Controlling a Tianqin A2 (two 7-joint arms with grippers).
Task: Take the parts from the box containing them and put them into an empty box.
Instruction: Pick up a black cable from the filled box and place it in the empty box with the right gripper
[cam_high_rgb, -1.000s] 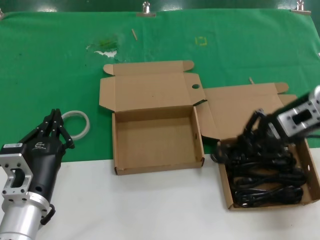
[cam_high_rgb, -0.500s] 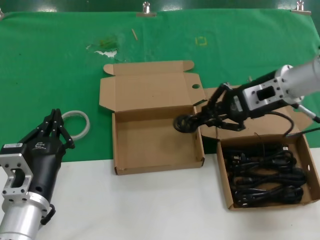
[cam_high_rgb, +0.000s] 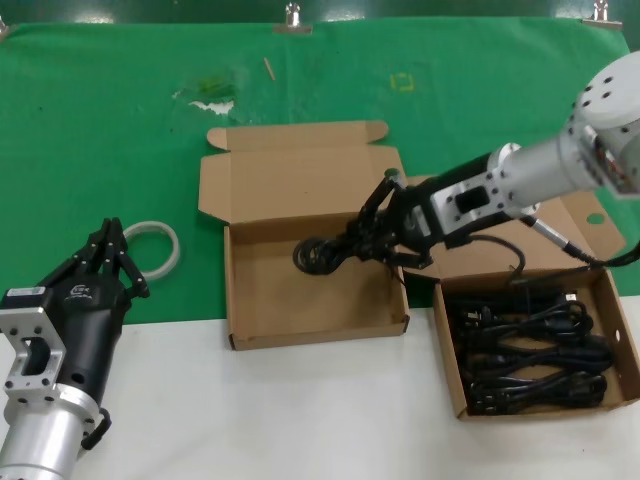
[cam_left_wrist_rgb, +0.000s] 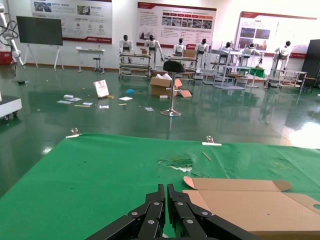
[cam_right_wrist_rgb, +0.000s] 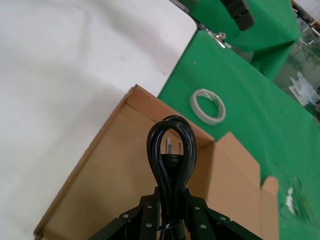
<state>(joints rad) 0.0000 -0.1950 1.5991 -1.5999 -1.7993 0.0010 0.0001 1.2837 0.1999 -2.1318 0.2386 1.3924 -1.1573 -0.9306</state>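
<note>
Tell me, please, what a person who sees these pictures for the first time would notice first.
The eye goes first to the right gripper, reaching across from the right and shut on a looped black power cord that hangs over the bare floor of the empty box in the middle. Next comes the box on the right, filled with a dense tangle of black cords. The left gripper waits at the near left, beside a whitish ring on the green cloth.

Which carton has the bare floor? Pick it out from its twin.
The empty box, the carton on the left of the pair. Its cardboard floor is bare; the twin, the box containing them, is packed with black cords. The right tool holds one cord over it.
</note>
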